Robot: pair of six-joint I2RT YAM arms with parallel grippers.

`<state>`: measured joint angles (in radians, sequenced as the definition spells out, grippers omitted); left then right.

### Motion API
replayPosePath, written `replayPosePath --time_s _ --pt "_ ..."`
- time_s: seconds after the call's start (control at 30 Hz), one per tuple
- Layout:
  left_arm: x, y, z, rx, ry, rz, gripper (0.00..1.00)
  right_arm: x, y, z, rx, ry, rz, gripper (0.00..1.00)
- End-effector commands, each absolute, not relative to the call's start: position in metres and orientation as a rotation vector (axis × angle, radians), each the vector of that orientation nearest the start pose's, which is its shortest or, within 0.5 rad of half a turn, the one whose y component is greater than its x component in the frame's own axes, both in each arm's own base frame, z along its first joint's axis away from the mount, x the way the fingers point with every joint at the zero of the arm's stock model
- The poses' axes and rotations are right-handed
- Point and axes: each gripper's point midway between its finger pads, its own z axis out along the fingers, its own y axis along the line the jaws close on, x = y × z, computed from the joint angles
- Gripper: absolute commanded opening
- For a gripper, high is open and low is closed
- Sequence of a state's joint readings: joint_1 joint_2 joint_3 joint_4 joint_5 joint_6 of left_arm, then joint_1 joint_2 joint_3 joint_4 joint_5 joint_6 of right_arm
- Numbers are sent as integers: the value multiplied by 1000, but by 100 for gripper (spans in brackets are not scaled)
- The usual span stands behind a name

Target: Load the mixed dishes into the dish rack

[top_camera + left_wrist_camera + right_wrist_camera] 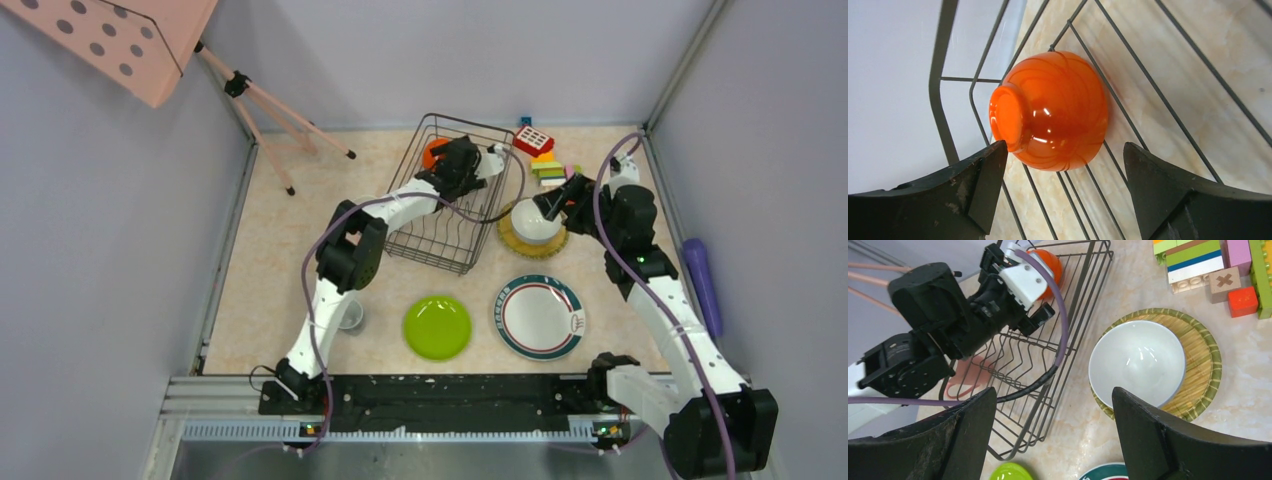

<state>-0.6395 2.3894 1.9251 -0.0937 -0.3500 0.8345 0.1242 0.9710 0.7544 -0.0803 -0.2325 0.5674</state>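
I see the orange bowl (1053, 112) lying mouth down in the dish rack (455, 235). It is glossy with faint darker swirls, its foot ring is raised, and it rests on the floor wires in the rack's far-left corner. My left gripper (1065, 155) hangs over it with its fingers spread wide, one to each side of the bowl, clamped on nothing. I cannot tell whether the nearer fingertip touches the foot ring. My right gripper (1053, 400) is spread apart too and holds nothing. It hovers above a white bowl (1137, 362) that sits upright on the round straw mat (1200, 365), just right of the rack. Near the arm bases the lime-green plate (437, 327) and the white plate with a green-and-red rim (538, 317) lie flat side by side, not touching. A small whitish cup (351, 318) stands partly hidden by the left arm (345, 255).

The table (290, 280) has a beige marbled top, walled in by pale grey panels (100, 250), with a metal rail (400, 430) along the near edge. Toy blocks (1208, 262) are heaped at the far edge beyond the mat, and a pink tripod stand (275, 115) stands in the far-left corner. One tan block (1224, 280) carries an X, and the white plate has a small dark print by its rim, too small for me to read
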Motion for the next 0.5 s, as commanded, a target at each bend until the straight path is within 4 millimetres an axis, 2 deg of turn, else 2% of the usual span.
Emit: replayPosePath --time_s 0.0,0.1,0.17,0.2,0.23,0.33,0.4,0.47 --pt "555 -321 181 1090 1645 300 91 333 106 263 220 1840 686 84" --pt "546 -321 201 1000 1668 219 93 332 106 261 220 1851 684 84" --pt "540 -318 212 916 1710 176 90 332 105 258 224 1859 683 83" --pt "536 -314 219 859 1734 157 77 331 105 256 230 1866 680 83" --pt "534 -311 224 771 1768 126 59 331 105 255 232 1871 678 83" --pt "527 -301 230 598 1832 65 17 328 103 249 240 1888 666 83" --pt "524 -300 228 529 1857 22 3 326 102 247 239 1891 657 82" --pt "527 -295 226 449 1878 -10 0 324 100 246 242 1891 651 82"
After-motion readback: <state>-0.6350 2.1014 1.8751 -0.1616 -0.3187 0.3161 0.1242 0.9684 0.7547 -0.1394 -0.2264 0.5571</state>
